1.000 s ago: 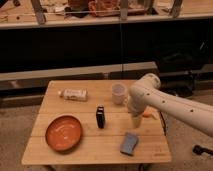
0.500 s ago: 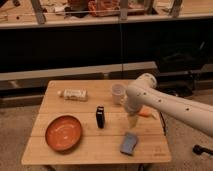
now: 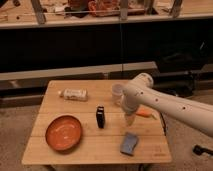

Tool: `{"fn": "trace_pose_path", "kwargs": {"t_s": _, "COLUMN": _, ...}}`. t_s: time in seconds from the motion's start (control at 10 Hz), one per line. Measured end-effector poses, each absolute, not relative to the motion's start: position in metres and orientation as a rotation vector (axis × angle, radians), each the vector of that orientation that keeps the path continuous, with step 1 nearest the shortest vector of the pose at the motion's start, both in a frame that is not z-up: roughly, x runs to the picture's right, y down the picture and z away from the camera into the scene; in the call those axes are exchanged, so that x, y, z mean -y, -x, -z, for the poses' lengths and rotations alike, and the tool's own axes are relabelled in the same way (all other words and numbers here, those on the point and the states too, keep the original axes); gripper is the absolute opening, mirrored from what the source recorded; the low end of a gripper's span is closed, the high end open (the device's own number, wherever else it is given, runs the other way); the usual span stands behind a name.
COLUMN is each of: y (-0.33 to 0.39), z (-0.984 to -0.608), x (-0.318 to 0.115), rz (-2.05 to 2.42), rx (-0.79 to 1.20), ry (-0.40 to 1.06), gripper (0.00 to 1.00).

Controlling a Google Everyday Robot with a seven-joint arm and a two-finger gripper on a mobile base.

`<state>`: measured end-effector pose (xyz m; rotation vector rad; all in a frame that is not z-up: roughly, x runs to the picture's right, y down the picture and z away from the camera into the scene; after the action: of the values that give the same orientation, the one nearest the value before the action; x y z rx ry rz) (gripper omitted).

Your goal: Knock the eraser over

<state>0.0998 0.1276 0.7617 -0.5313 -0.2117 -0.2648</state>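
Observation:
The eraser (image 3: 100, 117) is a small black block standing upright near the middle of the wooden table (image 3: 95, 147). My white arm reaches in from the right. My gripper (image 3: 129, 119) hangs down over the table to the right of the eraser, a short gap away and not touching it. The clear cup (image 3: 117, 92) stands just behind the arm's wrist.
An orange plate (image 3: 64, 132) lies at the front left. A white bottle (image 3: 73, 94) lies on its side at the back left. A blue-grey sponge (image 3: 129, 143) lies at the front right. An orange item (image 3: 144, 113) lies beside the gripper. A dark shelf stands behind the table.
The arm has shifted slightly to the left, bringing the gripper a little closer to the eraser. The eraser still stands upright.

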Motion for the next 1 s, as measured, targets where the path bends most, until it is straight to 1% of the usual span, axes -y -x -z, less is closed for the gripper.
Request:
{"fn": "trace_pose_path", "kwargs": {"t_s": 0.1, "y": -0.096, "z": -0.762, "x": -0.127, "rz": 0.265, "rx": 0.217, "ry": 0.53, "gripper": 0.77}}
{"fn": "trace_pose_path", "kwargs": {"t_s": 0.2, "y": -0.089, "z": -0.763, "x": -0.126, "rz": 0.269, "rx": 0.224, "ry": 0.529, "gripper": 0.8}}
{"fn": "trace_pose_path", "kwargs": {"t_s": 0.3, "y": -0.09, "z": -0.763, "x": -0.126, "rz": 0.267, "rx": 0.227, "ry": 0.529, "gripper": 0.78}}
{"fn": "trace_pose_path", "kwargs": {"t_s": 0.6, "y": -0.08, "z": -0.763, "x": -0.125, "rz": 0.276, "rx": 0.246, "ry": 0.523, "gripper": 0.51}}
{"fn": "trace_pose_path", "kwargs": {"t_s": 0.7, "y": -0.077, "z": -0.763, "x": -0.125, "rz": 0.278, "rx": 0.252, "ry": 0.523, "gripper": 0.45}}
{"fn": "trace_pose_path", "kwargs": {"t_s": 0.9, "y": -0.071, "z": -0.763, "x": -0.124, "rz": 0.281, "rx": 0.265, "ry": 0.519, "gripper": 0.43}}
{"fn": "trace_pose_path", "kwargs": {"t_s": 1.0, "y": -0.067, "z": -0.764, "x": -0.124, "rz": 0.281, "rx": 0.272, "ry": 0.518, "gripper": 0.36}}
